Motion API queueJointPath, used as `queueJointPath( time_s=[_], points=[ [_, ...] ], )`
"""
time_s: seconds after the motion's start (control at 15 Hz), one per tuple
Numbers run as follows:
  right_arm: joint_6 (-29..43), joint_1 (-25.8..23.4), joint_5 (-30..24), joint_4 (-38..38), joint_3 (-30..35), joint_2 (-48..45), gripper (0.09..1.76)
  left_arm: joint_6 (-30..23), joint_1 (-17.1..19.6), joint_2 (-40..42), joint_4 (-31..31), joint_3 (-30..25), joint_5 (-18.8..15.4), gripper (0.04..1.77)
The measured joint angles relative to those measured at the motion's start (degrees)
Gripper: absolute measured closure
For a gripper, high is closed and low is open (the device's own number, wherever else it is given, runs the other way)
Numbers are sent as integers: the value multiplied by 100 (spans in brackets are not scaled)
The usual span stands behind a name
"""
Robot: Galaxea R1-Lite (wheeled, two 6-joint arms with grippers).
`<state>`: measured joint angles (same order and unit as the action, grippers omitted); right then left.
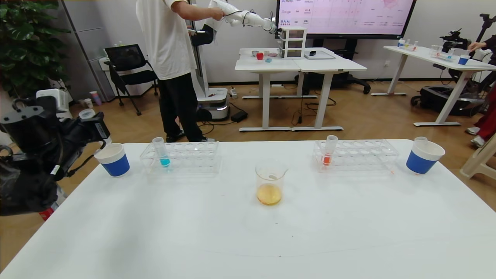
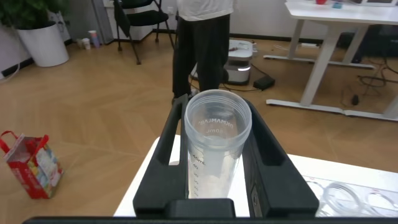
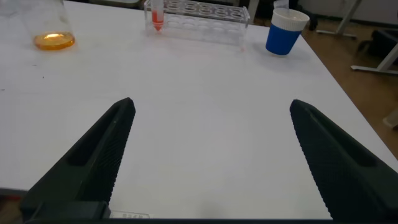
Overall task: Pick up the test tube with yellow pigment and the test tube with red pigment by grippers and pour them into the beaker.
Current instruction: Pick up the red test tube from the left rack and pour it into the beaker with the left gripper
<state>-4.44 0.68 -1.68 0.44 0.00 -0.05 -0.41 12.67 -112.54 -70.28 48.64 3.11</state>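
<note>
The small clear glass beaker (image 1: 270, 183) with its pouring lip stands mid-table and already holds an amber-yellow pool, so we judge both pigments have been poured. The slim clear plastic test tube (image 2: 215, 143) now sits between the fingers of the black left gripper (image 1: 90, 123), which is clamped tight on it out past the table's left edge, just beside the blue-and-white paper cup (image 1: 112, 159). It looks nearly drained (only a pale residue low down, so which pigment it carried we cannot tell). We expect it to handle as very light, stiff and smooth-walled, apt to slip or tilt under a loose pinch; the grip belongs on the upper wall below the rim, firm but not crushing.

Behind the beaker, a clear rack (image 1: 182, 155) on the left keeps a cyan-liquid tube (image 1: 161, 151), and a second clear rack (image 1: 356, 154) on the right keeps an orange-red tube (image 1: 329, 150), with another paper cup (image 1: 424, 156) just beyond it. The right gripper (image 3: 211, 155) hangs low over the bare white table (image 1: 348, 224), jaws spread wide, holding nothing.
</note>
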Motion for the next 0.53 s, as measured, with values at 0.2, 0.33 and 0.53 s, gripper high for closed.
queueJointPath(
  time_s=[0.2,0.33,0.53],
  points=[
    [1,-2,0,0,0,0,11,-10,169,-344,-1,318,44,130],
    [1,-2,1,0,0,0,11,-18,191,-581,-15,477,52,130],
    [1,0,0,0,0,0,11,-116,189,-959,-111,635,55,130]
  ],
)
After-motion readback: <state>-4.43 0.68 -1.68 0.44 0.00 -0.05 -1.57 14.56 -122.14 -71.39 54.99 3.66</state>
